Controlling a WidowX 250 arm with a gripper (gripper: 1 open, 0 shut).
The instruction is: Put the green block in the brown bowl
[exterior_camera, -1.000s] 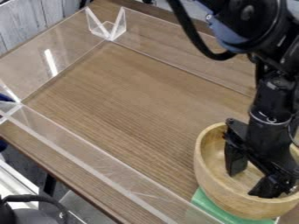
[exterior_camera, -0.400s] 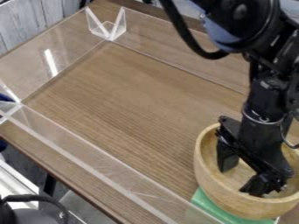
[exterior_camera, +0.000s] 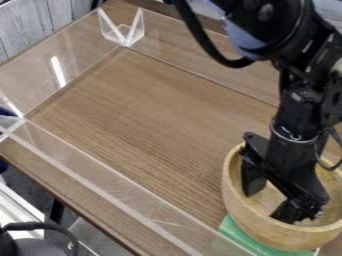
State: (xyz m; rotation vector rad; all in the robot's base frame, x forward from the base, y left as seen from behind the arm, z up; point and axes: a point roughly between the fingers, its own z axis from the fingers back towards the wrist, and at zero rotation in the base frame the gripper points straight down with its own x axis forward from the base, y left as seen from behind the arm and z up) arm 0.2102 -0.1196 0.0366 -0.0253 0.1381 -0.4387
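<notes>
Open fingers [exterior_camera: 283,190] inside the brown bowl [exterior_camera: 253,215] (green block [exterior_camera: 238,238] partly hidden beneath its rim).

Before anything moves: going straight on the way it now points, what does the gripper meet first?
Likely the inner floor of the brown bowl; the gripper points down into it. Exact depth is unclear from this view.

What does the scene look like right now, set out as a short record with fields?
Place: wooden tabletop with clear plastic edging
Bowl: light tan wood, lower right
Green block: pale mint green, partly hidden, beneath or beside the bowl; cannot tell which
Robot: black fingers inside the bowl, spread apart
Block in bowl: not yet, as far as visible
</notes>
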